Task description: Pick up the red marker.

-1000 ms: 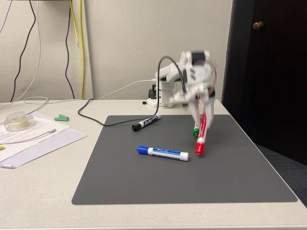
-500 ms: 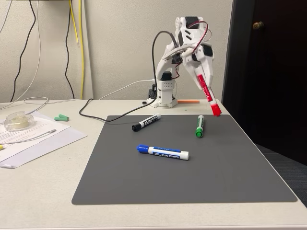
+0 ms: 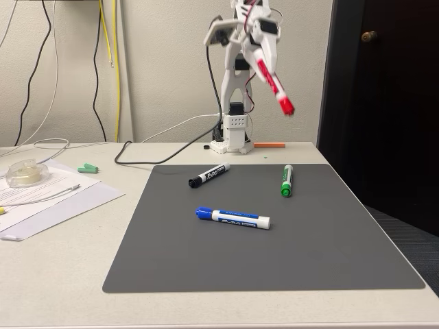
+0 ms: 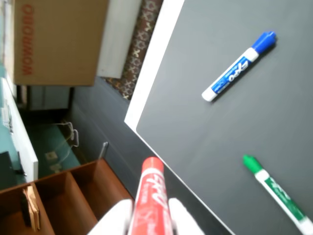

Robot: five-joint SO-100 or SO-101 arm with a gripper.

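High above the table, the red marker (image 3: 273, 82) hangs tilted with its red cap pointing down and to the right in the fixed view. My gripper (image 3: 259, 58) is shut on its barrel near the top of the raised white arm. In the wrist view the red marker (image 4: 150, 196) sticks up between my two white fingers (image 4: 115, 223), and my gripper (image 4: 149, 220) holds it well above the mat.
On the dark grey mat (image 3: 274, 253) lie a black-capped marker (image 3: 208, 176), a blue-capped marker (image 3: 233, 217) (image 4: 239, 66) and a green marker (image 3: 286, 180) (image 4: 276, 193). Papers and a tape roll (image 3: 26, 173) sit at the left; cables run behind the arm's base (image 3: 232, 137).
The arm has risen steadily from the mat, carrying the red marker from beside the blue marker to high in the air. The other markers have not moved.
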